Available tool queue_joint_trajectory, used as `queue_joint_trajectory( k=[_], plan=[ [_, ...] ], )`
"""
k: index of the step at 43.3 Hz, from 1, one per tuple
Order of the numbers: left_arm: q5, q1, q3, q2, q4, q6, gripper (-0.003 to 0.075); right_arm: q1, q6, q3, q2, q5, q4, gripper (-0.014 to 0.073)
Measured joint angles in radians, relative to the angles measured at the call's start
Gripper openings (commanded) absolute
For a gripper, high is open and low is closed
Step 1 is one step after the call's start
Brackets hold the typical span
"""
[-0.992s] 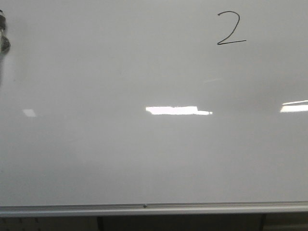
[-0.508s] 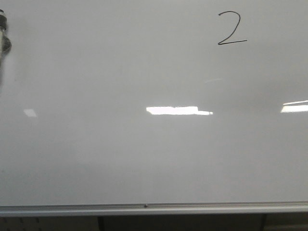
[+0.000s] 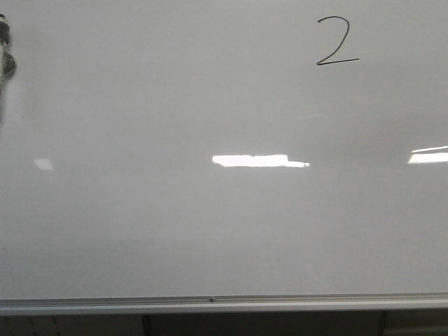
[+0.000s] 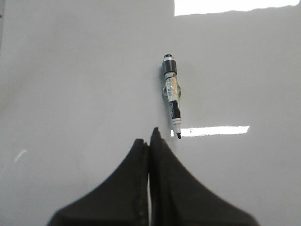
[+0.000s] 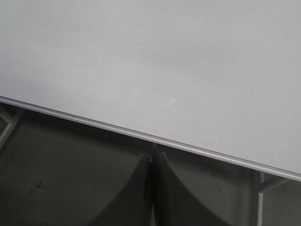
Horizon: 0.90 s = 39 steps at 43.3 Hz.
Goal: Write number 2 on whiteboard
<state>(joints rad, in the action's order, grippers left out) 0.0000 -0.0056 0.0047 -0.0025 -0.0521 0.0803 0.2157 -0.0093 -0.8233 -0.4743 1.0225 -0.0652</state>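
The number 2 (image 3: pixel 337 41) is sitting in thin black line high on the right of the whiteboard (image 3: pixel 175 231), well above the silver bottom rail (image 3: pixel 210 304), with broad bare board spreading below and to its left. In the left wrist view, the left gripper (image 4: pixel 149 141) is showing its fingers pressed together, holding nothing, just short of a marker (image 4: pixel 172 95) clinging to the board. The right gripper (image 5: pixel 151 162), fingers likewise together, is hanging below the rail.

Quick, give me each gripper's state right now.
Left gripper: shut, holding nothing; the marker sits apart on the whiteboard.
Right gripper: shut, holding nothing.
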Motion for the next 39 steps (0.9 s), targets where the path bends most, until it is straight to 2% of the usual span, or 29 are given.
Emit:
queue_joint_trajectory(
  k=[8,18,39],
  plan=[
    [0.0,0.0,0.0,0.0,0.008,0.004,-0.0019,0.0,0.0,0.0,0.0,0.0,0.0,-0.0069],
    [-0.005,0.0,0.0,0.0,-0.037,0.071,-0.0019,0.0,0.0,0.0,0.0,0.0,0.0,-0.0069],
    [-0.005,0.0,0.0,0.0,-0.046,0.074,-0.0019,0.0,0.0,0.0,0.0,0.0,0.0,-0.0069]
  ],
)
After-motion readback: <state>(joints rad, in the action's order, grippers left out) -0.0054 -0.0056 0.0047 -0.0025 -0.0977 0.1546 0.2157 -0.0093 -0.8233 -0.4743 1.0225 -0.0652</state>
